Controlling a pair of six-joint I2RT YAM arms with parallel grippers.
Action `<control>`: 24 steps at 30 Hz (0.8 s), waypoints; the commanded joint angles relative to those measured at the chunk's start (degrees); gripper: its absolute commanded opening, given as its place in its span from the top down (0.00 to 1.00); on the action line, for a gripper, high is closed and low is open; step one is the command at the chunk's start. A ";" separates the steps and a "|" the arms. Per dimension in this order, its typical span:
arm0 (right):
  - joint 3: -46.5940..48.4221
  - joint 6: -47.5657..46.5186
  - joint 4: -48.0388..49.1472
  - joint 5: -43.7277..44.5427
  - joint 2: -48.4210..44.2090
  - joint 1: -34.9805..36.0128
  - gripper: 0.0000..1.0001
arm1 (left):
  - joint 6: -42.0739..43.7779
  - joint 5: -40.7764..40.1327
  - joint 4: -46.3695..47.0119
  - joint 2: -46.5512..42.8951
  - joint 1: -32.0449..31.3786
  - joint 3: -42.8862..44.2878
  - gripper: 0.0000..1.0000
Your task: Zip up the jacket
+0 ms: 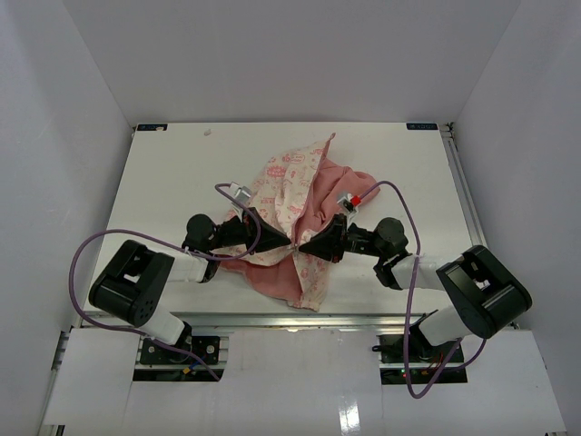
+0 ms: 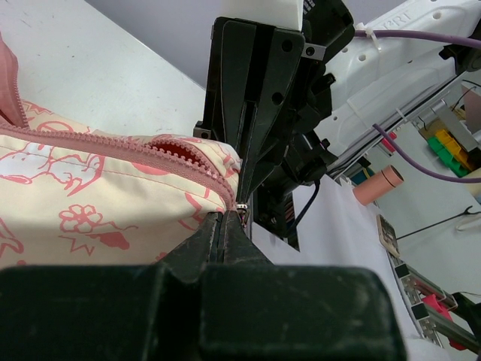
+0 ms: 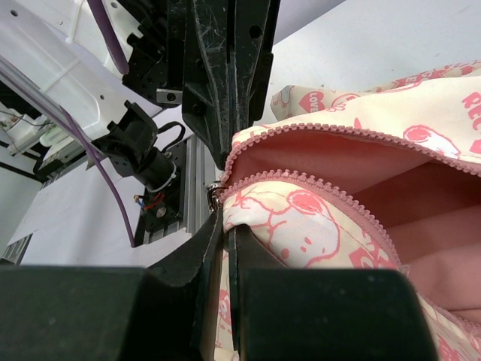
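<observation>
Right, you had the left gripper [image 2: 227,226] and right gripper [image 3: 224,233] each pinching the jacket [image 1: 290,191] at the foot of its open zipper [image 3: 301,180], likely to align both halves.

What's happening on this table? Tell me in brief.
A robot is working on zipping the jacket, which lies crumpled on the table. The left gripper and the right gripper meet tip to tip, both shut on the jacket at one end of its zipper. The zipper's two sides are still apart, with the lining showing.
</observation>
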 commanded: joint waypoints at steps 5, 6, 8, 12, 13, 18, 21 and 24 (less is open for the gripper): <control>2.87 1.65 27.54 5.02 0.58 -0.21 0.92 | -1.10 0.32 21.51 -0.85 -0.21 -1.37 1.00; 2.87 1.70 27.59 5.32 0.43 -0.21 0.92 | -0.89 0.16 21.35 -0.95 -0.21 -1.53 1.00; 2.78 1.83 27.70 5.92 0.26 -0.21 0.92 | -0.10 -0.20 20.47 -1.30 -0.21 -1.69 1.00; 2.70 2.22 27.70 6.56 -0.01 -0.21 0.92 | 2.62 -1.29 16.18 -2.75 -0.23 -1.96 1.00; 2.70 2.33 27.70 6.68 -0.07 -0.21 0.92 | 3.79 -2.01 15.17 -3.53 -0.29 -2.18 1.00; 2.66 2.52 27.70 7.25 -0.08 -0.21 0.92 | 8.51 -5.05 7.25 -7.08 -0.63 -2.40 1.00; 2.66 2.61 27.51 7.57 0.08 -0.15 0.92 | 11.22 -7.78 2.02 -9.54 -1.08 -2.51 1.00; 3.19 3.02 27.43 6.51 0.67 -0.12 0.92 | 12.20 -9.01 0.29 -11.13 -1.26 -2.46 1.00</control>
